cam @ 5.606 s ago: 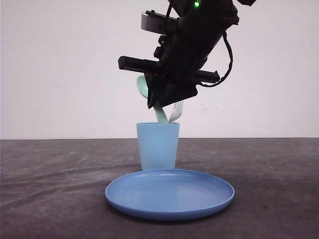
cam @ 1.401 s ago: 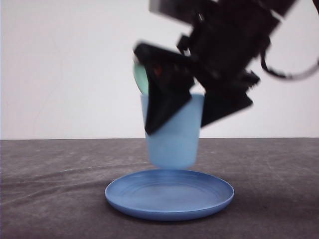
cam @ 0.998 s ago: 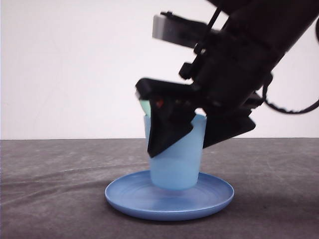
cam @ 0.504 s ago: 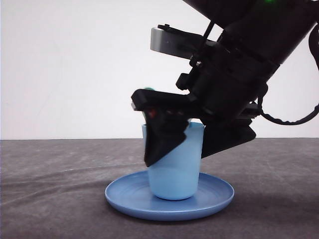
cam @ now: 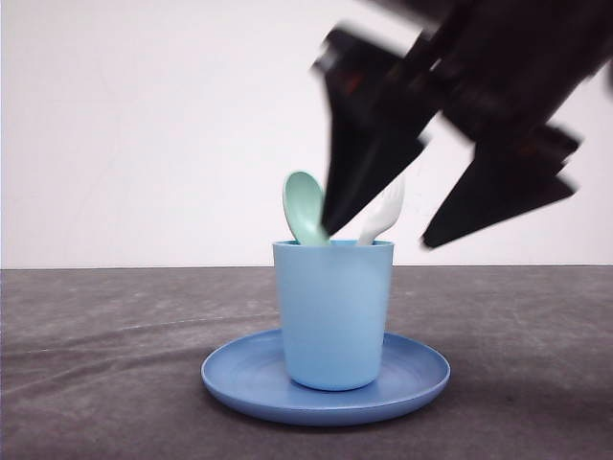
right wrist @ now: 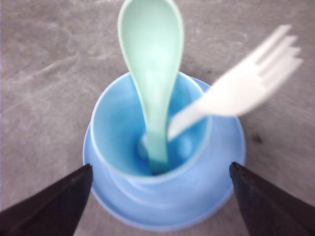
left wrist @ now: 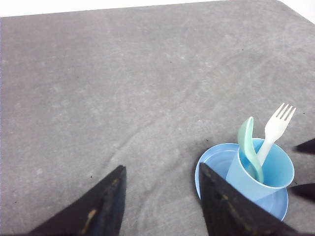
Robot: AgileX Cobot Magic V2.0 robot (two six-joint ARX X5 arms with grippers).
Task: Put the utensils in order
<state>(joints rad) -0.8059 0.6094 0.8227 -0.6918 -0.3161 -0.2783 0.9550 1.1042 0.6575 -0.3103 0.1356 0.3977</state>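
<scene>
The blurred right end effector (cam: 383, 222), fingers spread empty, partly hides the white plastic fork (cam: 381, 213) beside the mint-green plastic spoon (cam: 305, 208) in the light blue cup (cam: 333, 311); the left end effector (left wrist: 160, 206) is open too.

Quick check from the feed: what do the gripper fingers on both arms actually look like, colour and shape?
Both are matte black. The right gripper has two wedge-shaped fingers tapering to points, blurred in the front view. The left gripper has the same dark triangular fingers, with faint scuffs. No cables or markings visible.

No readable text, labels, brand marks, numbers or signs appear anywhere on the objects or surfaces in these views.
</scene>
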